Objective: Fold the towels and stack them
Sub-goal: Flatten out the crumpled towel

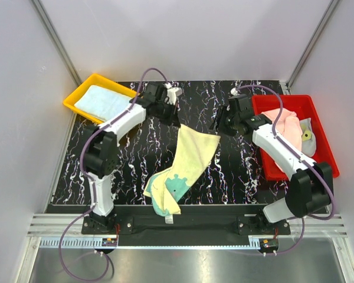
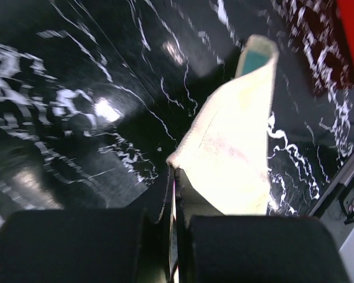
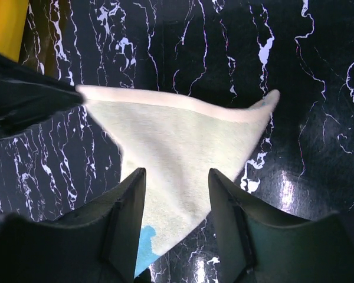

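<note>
Left fingers [image 2: 76,247], just right of yellow plastic tray [image 1: 78,89] holding folded light blue towel [image 1: 103,101], clamped on one far corner of pale yellow terry towel with teal patches [image 1: 192,154]. Cloth stretched across black marbled tabletop [image 1: 135,165] to near edge. Right fingers [image 3: 121,230] apart above other far corner, gripping nothing. Pink towel [image 1: 283,127] in red plastic tray [image 1: 304,105].

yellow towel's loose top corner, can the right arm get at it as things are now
Probably yes: the right gripper hangs open over the yellow towel, the loose corner is uncovered with nothing between, and the left gripper pinches the other corner, off to the side.
</note>
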{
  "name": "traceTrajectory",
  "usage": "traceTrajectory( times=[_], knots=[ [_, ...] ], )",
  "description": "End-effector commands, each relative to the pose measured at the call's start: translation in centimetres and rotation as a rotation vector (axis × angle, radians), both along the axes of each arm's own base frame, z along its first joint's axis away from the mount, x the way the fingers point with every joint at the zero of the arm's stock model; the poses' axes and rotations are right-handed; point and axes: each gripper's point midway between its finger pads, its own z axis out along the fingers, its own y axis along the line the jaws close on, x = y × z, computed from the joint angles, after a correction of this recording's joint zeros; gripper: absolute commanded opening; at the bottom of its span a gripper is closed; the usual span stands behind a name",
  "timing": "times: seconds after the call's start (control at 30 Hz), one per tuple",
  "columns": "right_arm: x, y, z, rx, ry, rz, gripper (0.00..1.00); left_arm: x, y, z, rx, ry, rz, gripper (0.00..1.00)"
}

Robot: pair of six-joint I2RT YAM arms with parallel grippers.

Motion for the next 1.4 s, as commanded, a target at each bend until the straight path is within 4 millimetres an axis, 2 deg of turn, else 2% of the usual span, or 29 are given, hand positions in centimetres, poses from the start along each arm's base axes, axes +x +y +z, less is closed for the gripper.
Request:
traceTrajectory(
  times=[0.0,0.03,0.13,0.23,0.3,0.33,0.37,0.43,0.5,0.53,0.57,0.6,0.63,0.67,0.7,0.73,0.77,0.8,0.83,0.87,0.97,1.0,1.03,1.1,1.13,1.37],
  knots=[
    [2.0,0.0,1.1,-0.006,-0.050,-0.010,0.54,1.1,1.6,4.2,0.011,-0.121,0.068,0.00],
    [2.1,0.2,1.0,-0.007,-0.049,-0.004,0.54,1.3,2.2,5.0,0.007,-0.141,0.082,0.00],
    [2.6,0.5,-0.1,-0.006,-0.032,0.004,0.54,1.3,3.4,5.5,0.035,-0.169,0.112,0.00],
    [3.7,0.7,-1.1,-0.008,-0.033,0.011,0.54,1.5,5.2,4.8,0.123,-0.181,0.154,0.00],
    [4.8,1.0,-2.2,0.007,-0.020,0.016,0.55,1.8,7.0,3.5,0.218,-0.155,0.204,0.00],
    [5.6,1.2,-2.0,0.017,-0.028,0.017,0.54,2.0,8.1,3.0,0.248,-0.139,0.229,0.00],
    [6.1,1.4,-3.5,0.010,0.002,0.024,0.55,1.9,9.0,2.5,0.281,-0.118,0.247,0.00],
    [7.3,2.2,-4.8,0.008,0.029,0.045,0.54,2.3,11.0,1.9,0.326,-0.106,0.301,0.00],
    [8.5,3.0,-5.2,0.023,0.024,0.063,0.55,2.8,12.3,2.0,0.338,-0.123,0.337,0.00],
    [9.0,3.5,-6.7,0.029,0.042,0.089,0.55,2.7,12.4,1.5,0.328,-0.112,0.332,0.00],
    [9.2,3.8,-7.4,0.028,0.053,0.106,0.55,2.6,12.5,1.5,0.320,-0.106,0.328,0.00],
    [10.1,4.3,-7.1,0.029,0.038,0.123,0.54,2.7,12.7,1.0,0.320,-0.088,0.329,0.00],
    [10.3,4.5,-8.9,0.009,0.066,0.149,0.54,2.8,12.8,0.8,0.319,-0.080,0.330,0.00],
    [10.4,4.6,-9.7,-0.001,0.086,0.163,0.51,2.7,12.7,0.5,0.311,-0.065,0.325,0.00],
    [11.4,4.9,-9.3,-0.006,0.073,0.170,0.50,2.7,12.7,0.0,0.313,-0.053,0.321,0.00],
    [11.7,4.7,-10.0,-0.024,0.084,0.177,0.50,2.6,12.7,-0.2,0.312,-0.046,0.323,0.00],
    [11.7,4.8,-11.7,-0.035,0.126,0.184,0.49,2.6,12.7,-0.5,0.314,-0.039,0.324,0.00],
    [12.4,5.2,-11.4,-0.030,0.113,0.191,0.48,2.7,12.9,-0.8,0.315,-0.030,0.328,0.00],
    [12.6,5.3,-12.4,-0.035,0.126,0.195,0.48,2.7,12.9,-1.2,0.313,-0.019,0.335,0.00],
    [12.9,5.5,-12.5,-0.034,0.120,0.202,0.48,2.6,13.0,-1.4,0.315,-0.011,0.339,0.00],
    [13.9,6.4,-12.5,-0.031,0.093,0.238,0.48,2.6,13.3,-2.4,0.319,0.022,0.355,0.00],
    [14.5,6.8,-12.0,-0.030,0.071,0.252,0.48,2.5,13.5,-2.7,0.323,0.034,0.361,0.00],
    [14.5,7.0,-12.8,-0.045,0.075,0.278,0.48,2.5,13.6,-3.1,0.329,0.043,0.366,0.00],
    [14.9,8.0,-12.4,-0.071,0.049,0.316,0.48,2.4,13.7,-3.3,0.331,0.053,0.368,0.00],
    [14.7,7.9,-13.4,-0.108,0.064,0.342,0.48,2.4,13.7,-3.5,0.334,0.059,0.367,0.00],
    [13.5,9.7,-14.2,-0.191,0.026,0.506,0.48,2.7,13.7,-3.4,0.313,0.059,0.372,0.00]
  ],
)
